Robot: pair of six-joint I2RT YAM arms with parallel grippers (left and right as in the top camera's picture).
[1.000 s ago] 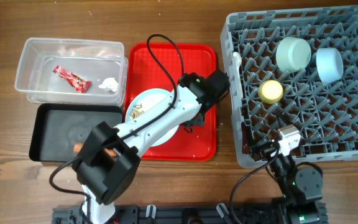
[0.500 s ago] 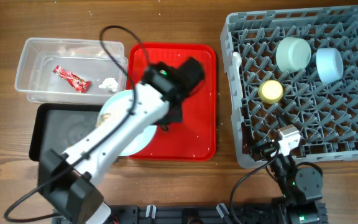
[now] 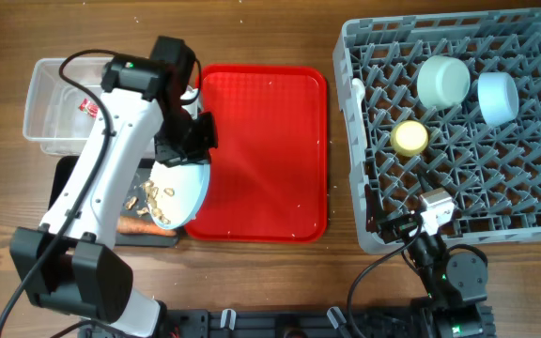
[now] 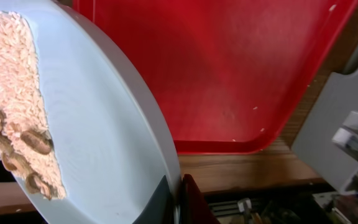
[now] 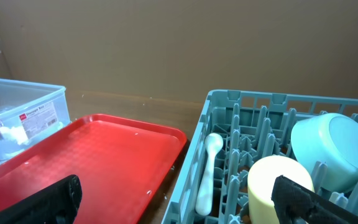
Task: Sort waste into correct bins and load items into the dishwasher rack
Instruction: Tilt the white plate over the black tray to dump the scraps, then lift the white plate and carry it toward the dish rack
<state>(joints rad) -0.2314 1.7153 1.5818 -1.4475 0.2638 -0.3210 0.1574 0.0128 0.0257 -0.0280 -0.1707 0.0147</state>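
The left gripper (image 3: pixel 193 141) is clamped tight on the rim of the plate (image 3: pixel 184 183); in the wrist view its fingers (image 4: pixel 166 198) pinch the edge at the bottom of the frame. The plate is held tilted, with its low side over the black bin (image 3: pixel 64 176) and its high side just over the left edge of the red tray (image 3: pixel 263 150). The food scraps (image 4: pixel 11 106) — rice and some brown curled bits — sit bunched on the lower part of the plate. An orange piece, possibly carrot, lies at the near edge of the black bin (image 3: pixel 134 223), though it is too small to tell for sure. Behind the black bin stands the clear bin (image 3: pixel 50 117) with a red wrapper (image 3: pixel 86 107) in it. The right gripper (image 5: pixel 176 186) is spread wide and holds nothing; it sits at the near edge of the dishwasher rack (image 3: pixel 496 188), facing across it. In the rack are a green bowl (image 3: pixel 442 80), a blue cup (image 3: pixel 497 97), a yellow cup (image 3: pixel 409 138) and — along the left side — a white spoon (image 5: pixel 209 168).
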